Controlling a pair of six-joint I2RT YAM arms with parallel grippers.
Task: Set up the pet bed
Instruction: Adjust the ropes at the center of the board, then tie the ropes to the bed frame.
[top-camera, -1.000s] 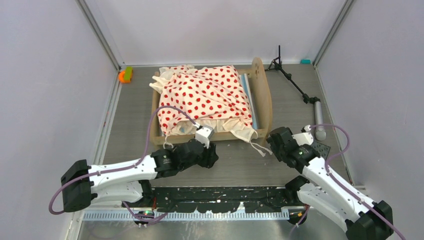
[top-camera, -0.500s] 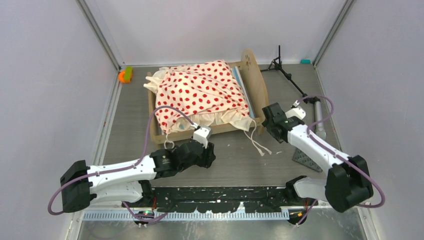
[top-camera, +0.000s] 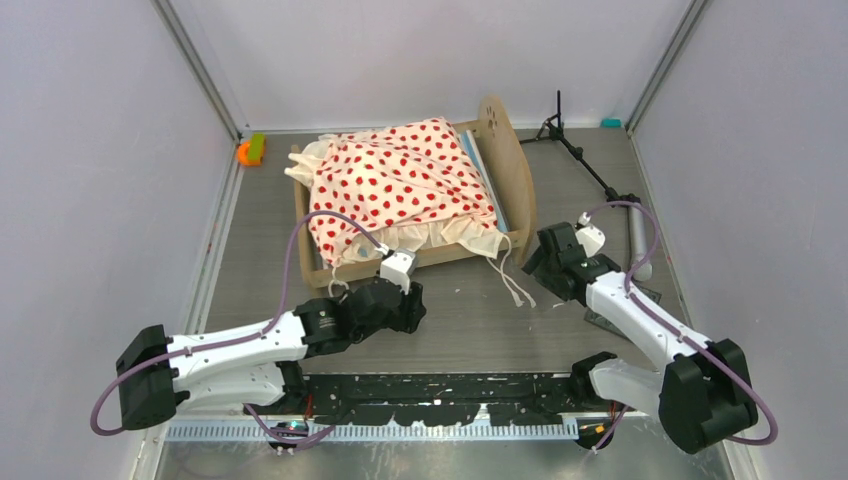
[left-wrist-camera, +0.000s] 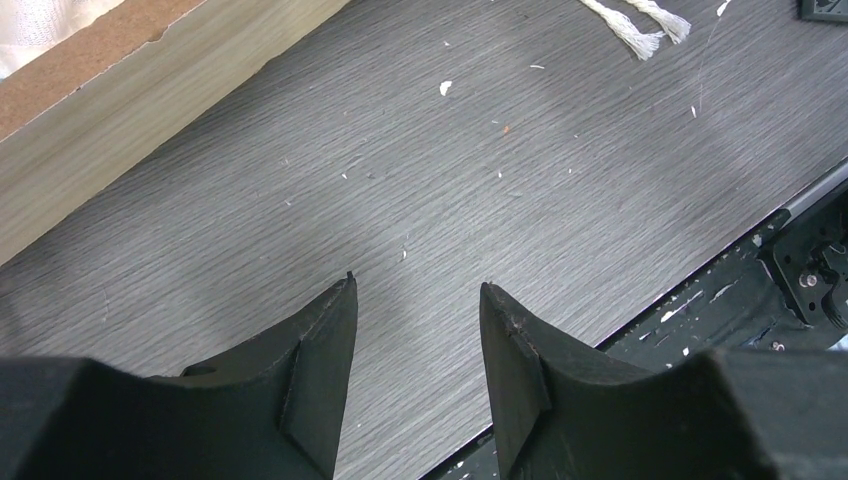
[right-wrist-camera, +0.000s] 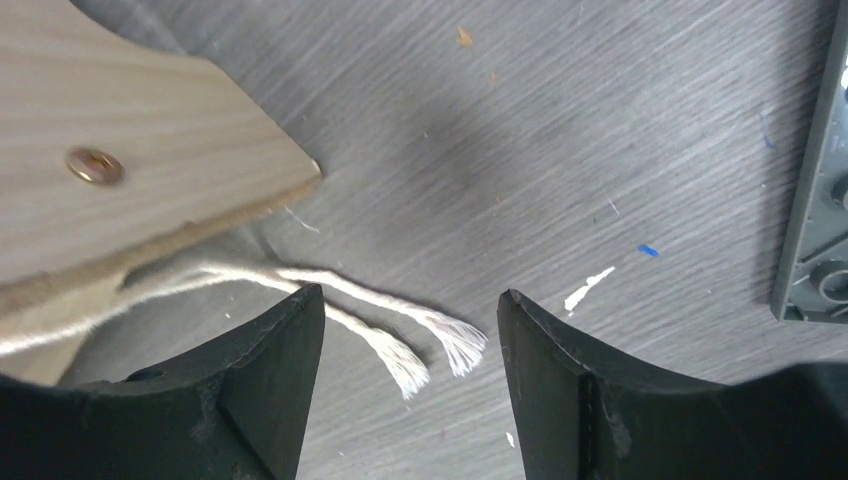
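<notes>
Pet bed (top-camera: 507, 165) swings back, bedding (top-camera: 400, 180) still rumpled; right gripper (right-wrist-camera: 410, 300) retreats over tie cords (right-wrist-camera: 455, 345), left gripper (left-wrist-camera: 415, 290) idles, both spread empty

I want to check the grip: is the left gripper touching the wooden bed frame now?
Apart. The left wrist view shows a strip of grey table between the open left gripper and the wooden bed frame.
</notes>
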